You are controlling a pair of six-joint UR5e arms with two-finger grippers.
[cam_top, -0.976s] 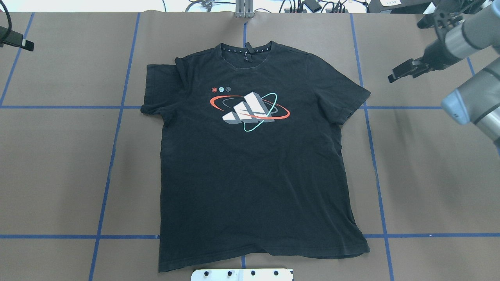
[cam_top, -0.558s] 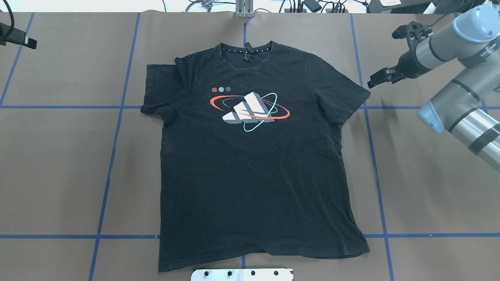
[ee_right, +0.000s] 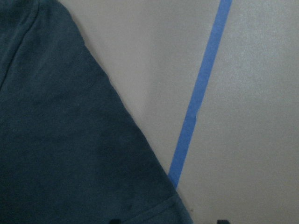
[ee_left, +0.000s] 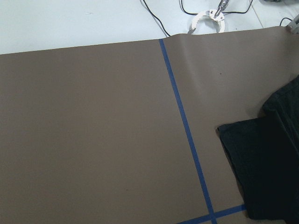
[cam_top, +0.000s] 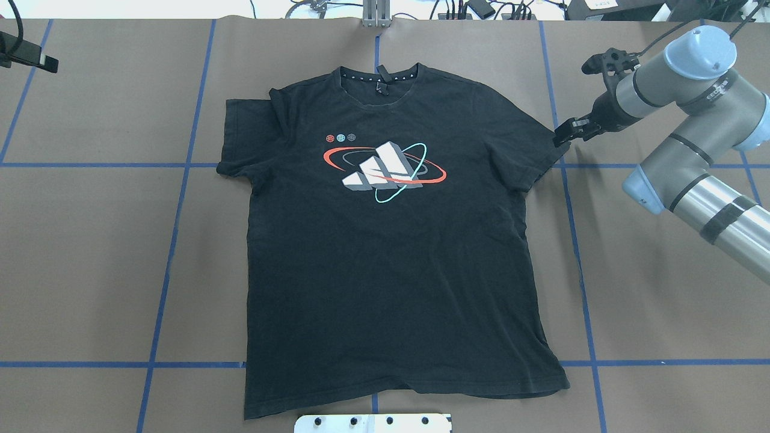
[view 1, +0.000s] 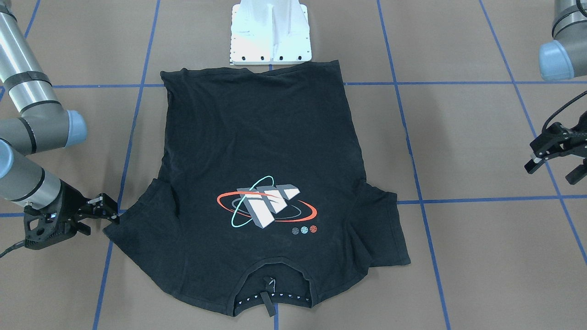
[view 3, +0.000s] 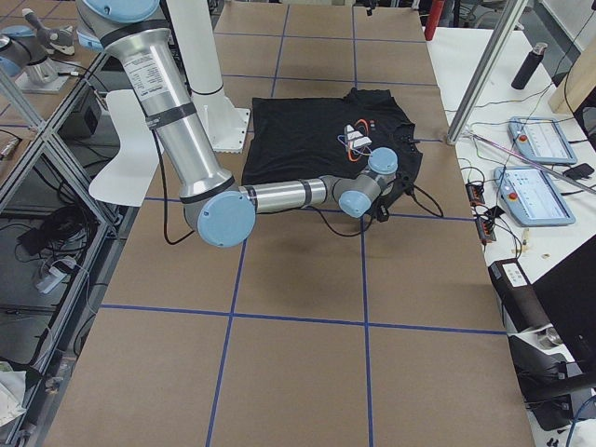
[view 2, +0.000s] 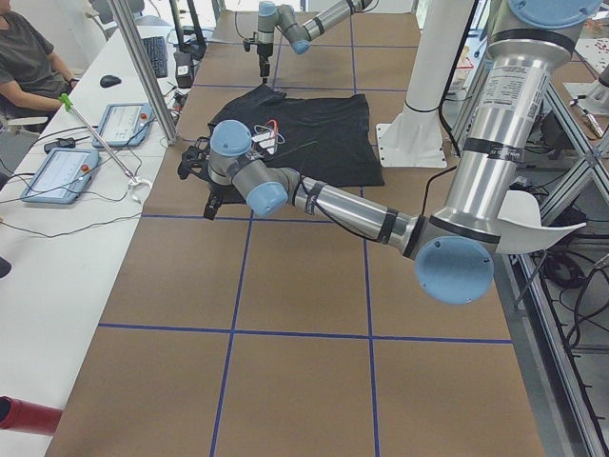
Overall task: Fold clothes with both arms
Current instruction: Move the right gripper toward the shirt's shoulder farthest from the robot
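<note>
R gripper (cam_top: 560, 136) moved in to T-shirt (cam_top: 391, 270) sleeve tip, jaws apart; L gripper (view 1: 552, 170) by table (cam_top: 90, 240) far-left corner, jaws apart. T-shirt flat mid-table, three-bar orbit logo (cam_top: 385, 170) up

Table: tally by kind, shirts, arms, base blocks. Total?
Shirt: 1
Arms: 2 (left arm, right arm)
Base block: 1
Total: 4
</note>
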